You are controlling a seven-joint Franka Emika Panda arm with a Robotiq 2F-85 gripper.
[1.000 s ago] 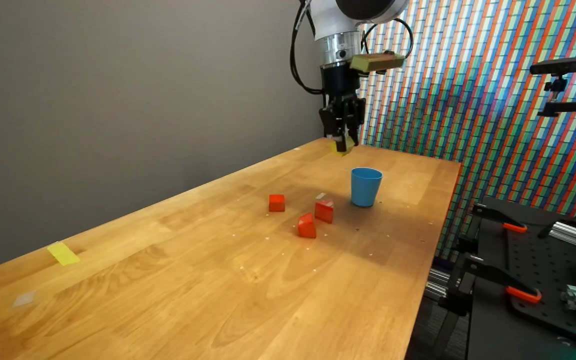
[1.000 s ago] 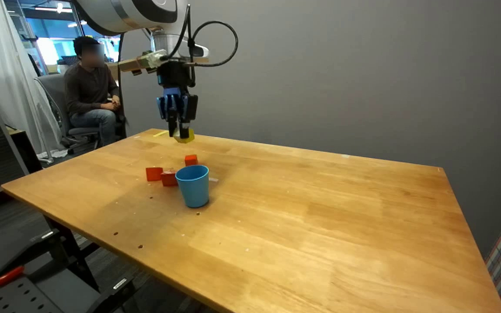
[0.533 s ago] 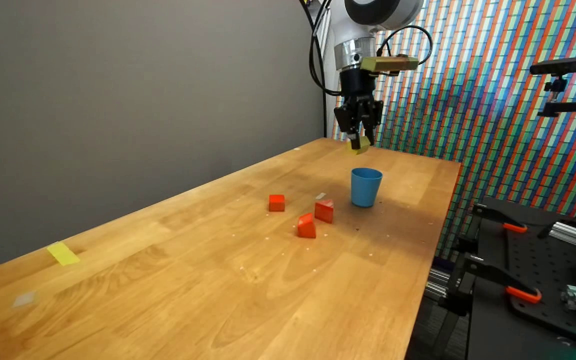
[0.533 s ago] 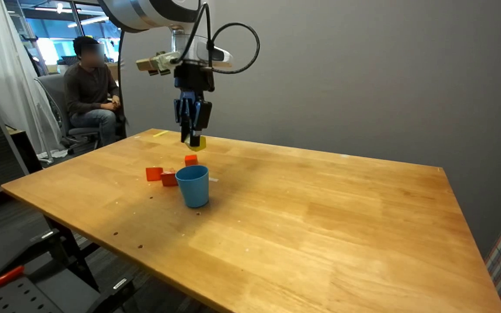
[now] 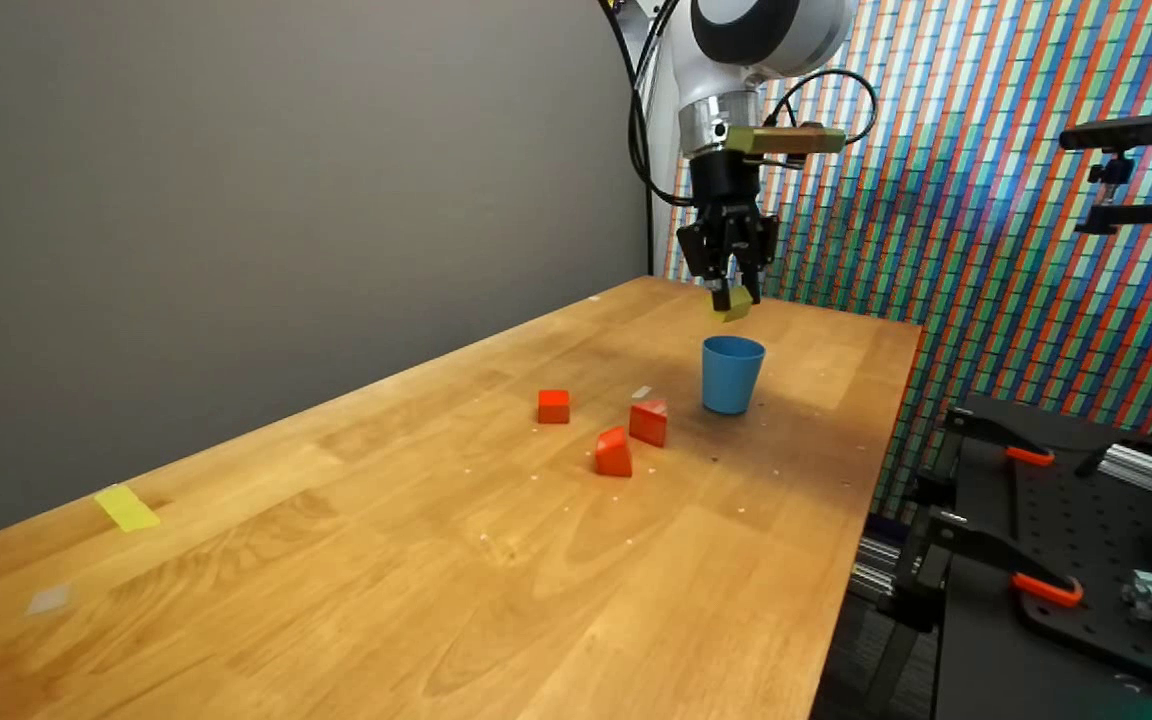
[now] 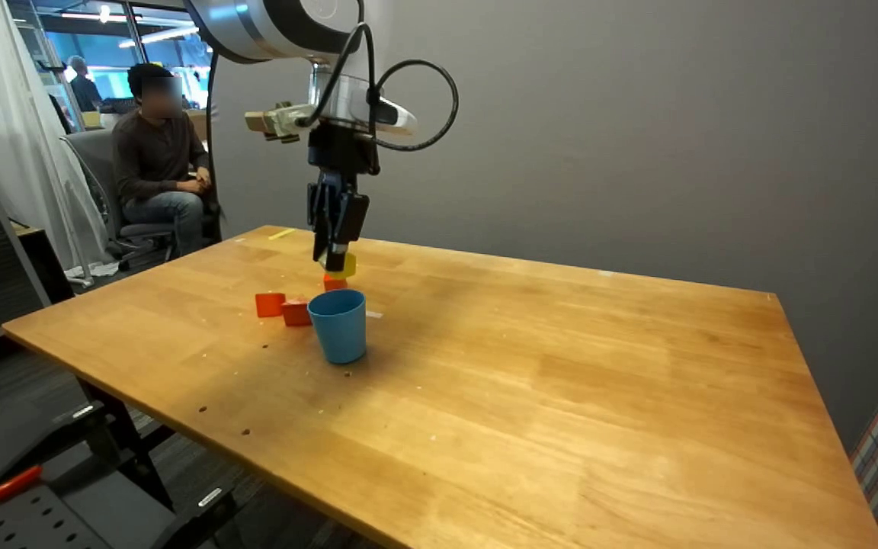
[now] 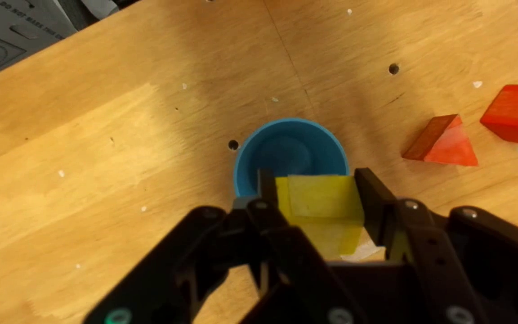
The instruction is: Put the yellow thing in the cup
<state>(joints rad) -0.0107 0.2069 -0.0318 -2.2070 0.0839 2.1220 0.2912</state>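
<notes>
Now that I've come down twd cup (image 5: 731, 380), yellow blk (image 7: 324, 211) is above it, not in yet | gripper (image 5: 738, 299) jaws held apart by blk, pinching its sides | prob. last approach b4 drop; I'd check centring 1st, cd clip cup

In the wrist view, the cup (image 7: 286, 150) is partly covered by the yellow block (image 7: 324, 200) held in the tool (image 7: 316, 189). Passage is hindered rightward by red blocks (image 7: 445, 145); open counter (image 7: 106, 202) is found leftward.
</notes>
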